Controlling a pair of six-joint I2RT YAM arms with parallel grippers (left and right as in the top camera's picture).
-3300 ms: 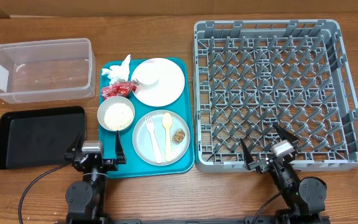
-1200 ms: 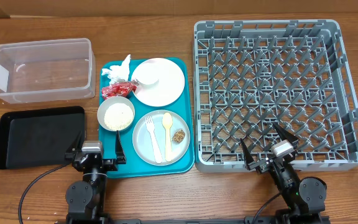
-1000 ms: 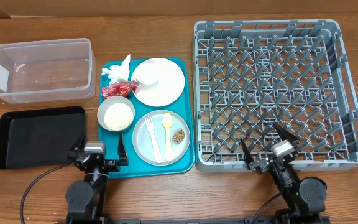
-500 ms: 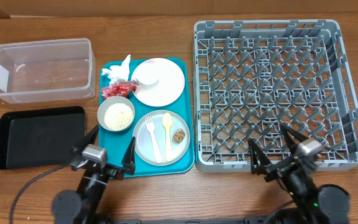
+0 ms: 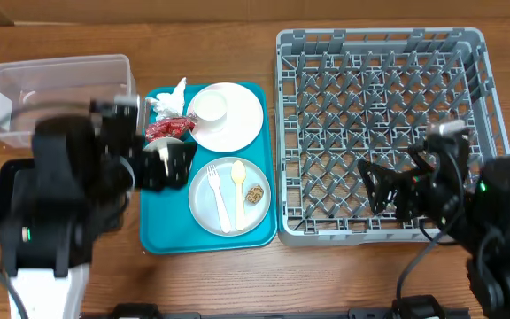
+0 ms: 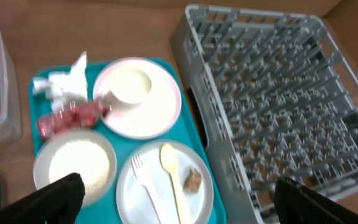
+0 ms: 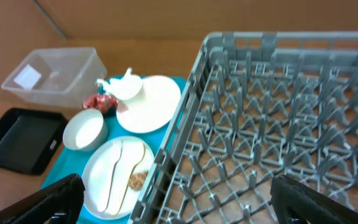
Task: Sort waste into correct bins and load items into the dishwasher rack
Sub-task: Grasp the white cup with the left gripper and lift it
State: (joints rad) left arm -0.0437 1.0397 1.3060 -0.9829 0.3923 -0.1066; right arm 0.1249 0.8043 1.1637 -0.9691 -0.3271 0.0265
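My left gripper (image 5: 165, 166) is open and empty, hanging blurred over the pale bowl of rice (image 6: 76, 168). My right gripper (image 5: 395, 188) is open and empty above the front of the grey dishwasher rack (image 5: 379, 35). A red wrapper (image 5: 168, 128) and a white tissue (image 5: 168, 99) lie beside the white plate (image 5: 237, 124), which carries the small cup (image 5: 208, 106). The grey-green plate (image 5: 228, 213) holds the white fork (image 5: 218, 197), the yellow spoon (image 5: 238, 182) and the brown morsel (image 5: 255, 193). The clear tub (image 5: 51, 89) is far left. The black tray (image 7: 17, 140) is mostly hidden overhead.
All the dishes and waste sit on a flat teal tray (image 5: 153, 237) between the tub and the rack. My left arm (image 5: 56, 204) covers the table's left front. The rack's pegs (image 7: 278, 124) stand upright and close together.
Both arms have risen from the table's front edge. The left one swung up over the bowl and black tray, the right one over the rack's front. Nothing on the tray has moved.
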